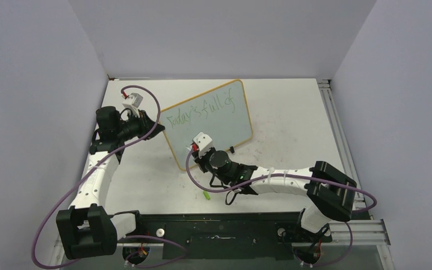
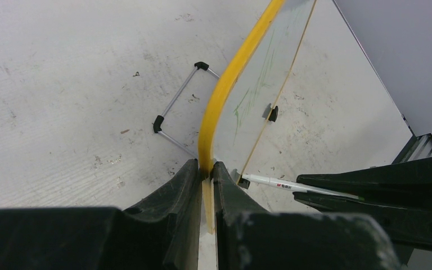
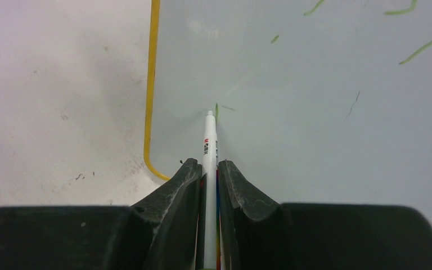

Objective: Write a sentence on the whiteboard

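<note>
The whiteboard (image 1: 216,124) stands tilted on the table, with an orange-yellow frame. The sentence (image 1: 199,112) in green reads roughly "Today's full of" in one line near its top. My left gripper (image 1: 156,122) is shut on the board's left edge; in the left wrist view (image 2: 207,169) the yellow frame (image 2: 225,84) sits between the fingers. My right gripper (image 1: 198,151) is shut on a white marker (image 3: 208,140). The marker's tip touches the board (image 3: 315,112) near its lower left corner, by a short green stroke (image 3: 216,109). The marker also shows in the left wrist view (image 2: 281,184).
A small green cap (image 1: 207,196) lies on the table in front of the right arm. A wire stand (image 2: 177,104) shows behind the board. A black clip foot (image 1: 232,149) is at the board's lower edge. A metal rail (image 1: 337,129) runs along the table's right side.
</note>
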Controlling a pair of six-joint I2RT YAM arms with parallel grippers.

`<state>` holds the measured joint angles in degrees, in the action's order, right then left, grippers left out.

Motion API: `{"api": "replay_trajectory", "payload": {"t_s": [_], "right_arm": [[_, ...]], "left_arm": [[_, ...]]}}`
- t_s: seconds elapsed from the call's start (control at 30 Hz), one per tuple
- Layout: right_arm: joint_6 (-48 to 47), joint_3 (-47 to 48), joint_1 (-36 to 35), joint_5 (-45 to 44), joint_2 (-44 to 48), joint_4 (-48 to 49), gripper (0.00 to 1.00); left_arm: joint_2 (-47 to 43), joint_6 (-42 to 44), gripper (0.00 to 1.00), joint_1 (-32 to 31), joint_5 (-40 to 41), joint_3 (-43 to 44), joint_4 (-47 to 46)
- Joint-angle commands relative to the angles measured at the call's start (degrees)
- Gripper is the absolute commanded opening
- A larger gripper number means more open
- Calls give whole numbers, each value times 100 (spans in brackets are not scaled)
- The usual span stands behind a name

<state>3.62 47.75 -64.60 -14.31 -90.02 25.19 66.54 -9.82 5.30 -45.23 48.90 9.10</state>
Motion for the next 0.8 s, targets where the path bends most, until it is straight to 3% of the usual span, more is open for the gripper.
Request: {"api": "replay_trajectory", "payload": {"t_s": [0.0,0.77], "right_arm": [[-255,457,-1,-184,196,315,5],[-362,614,141,-125,-218,384,5]], "left_arm": [[-107,95,0,0,143,136,-50],[-64,95,0,-3,136,153,-58]]}}
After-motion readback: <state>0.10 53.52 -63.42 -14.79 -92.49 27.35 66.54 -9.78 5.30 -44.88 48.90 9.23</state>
